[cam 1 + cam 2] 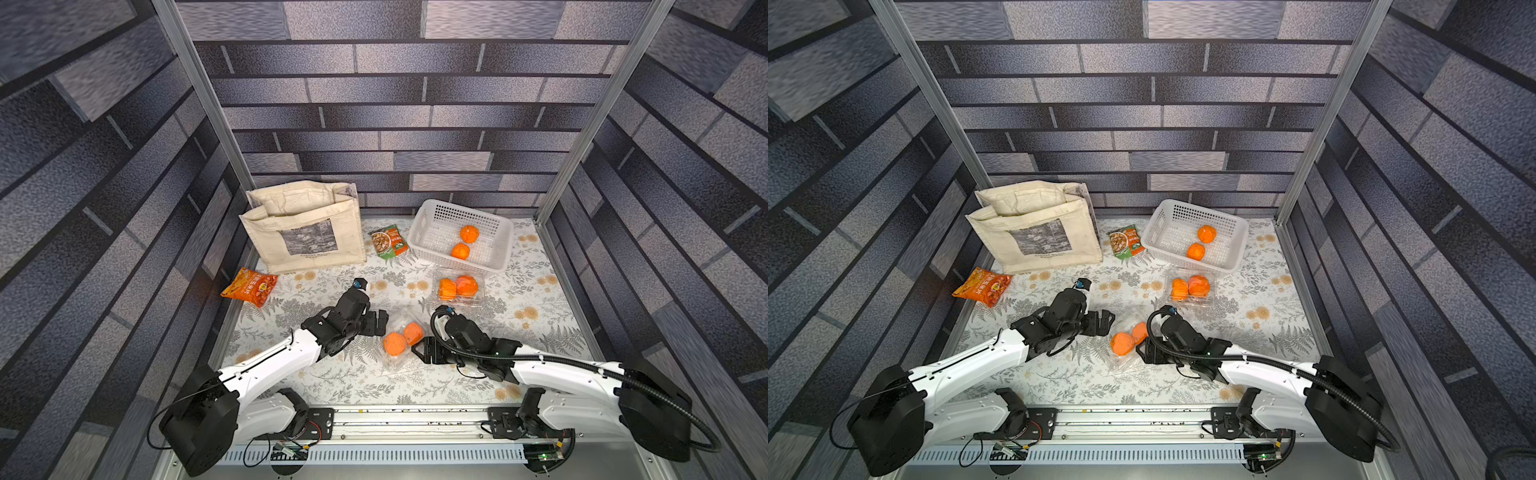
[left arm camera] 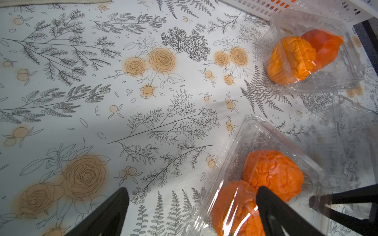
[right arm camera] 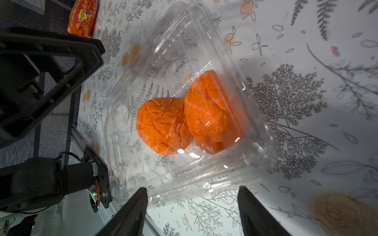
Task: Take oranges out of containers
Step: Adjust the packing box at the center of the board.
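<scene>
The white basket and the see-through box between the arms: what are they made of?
The white basket looks like stiff matte plastic: its walls have moulded rows of holes. The see-through box seems thin glossy plastic: the tablecloth pattern shows through, and light glints on it.

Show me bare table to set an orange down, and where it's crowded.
Free: tablecloth at the middle of the near edge, and its right side past the far container. Crowded: the near container hemmed by left gripper and right gripper; basket corner.

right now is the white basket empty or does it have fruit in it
Not empty: two oranges lie inside the basket, seen in both top views.
</scene>
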{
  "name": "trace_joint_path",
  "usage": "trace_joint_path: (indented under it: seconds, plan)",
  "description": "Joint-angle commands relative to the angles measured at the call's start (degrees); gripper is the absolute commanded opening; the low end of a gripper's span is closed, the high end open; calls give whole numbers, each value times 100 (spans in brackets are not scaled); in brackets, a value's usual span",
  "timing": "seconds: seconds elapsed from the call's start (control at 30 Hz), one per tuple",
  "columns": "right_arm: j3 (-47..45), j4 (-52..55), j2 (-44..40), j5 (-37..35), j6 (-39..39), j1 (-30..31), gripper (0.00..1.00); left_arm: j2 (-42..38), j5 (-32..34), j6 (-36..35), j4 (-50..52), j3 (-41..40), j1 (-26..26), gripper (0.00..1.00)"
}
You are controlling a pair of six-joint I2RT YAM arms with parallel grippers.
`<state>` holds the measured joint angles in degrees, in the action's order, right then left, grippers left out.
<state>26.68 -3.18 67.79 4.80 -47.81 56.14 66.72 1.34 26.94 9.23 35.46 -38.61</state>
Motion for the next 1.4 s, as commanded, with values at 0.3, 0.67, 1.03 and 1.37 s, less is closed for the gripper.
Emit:
trace_joint_path:
  seconds: [0.3, 0.67, 1.03, 1.37]
  plan:
    - [1241, -887, 1360, -5, 617, -16, 71, -137, -1, -90, 69, 86, 139, 100]
    - [1178, -1118, 1426, 60, 683, -332, 72, -414, -141, -115, 46, -141, 354, 100]
    - [-94, -2492, 1232, 213, -111, -331, 35, -129, -495, 18, -2, -262, 759, 100]
    - [-154, -3730, 1901, 300, -359, -326, 37, 8, -570, 237, -88, -290, 794, 100]
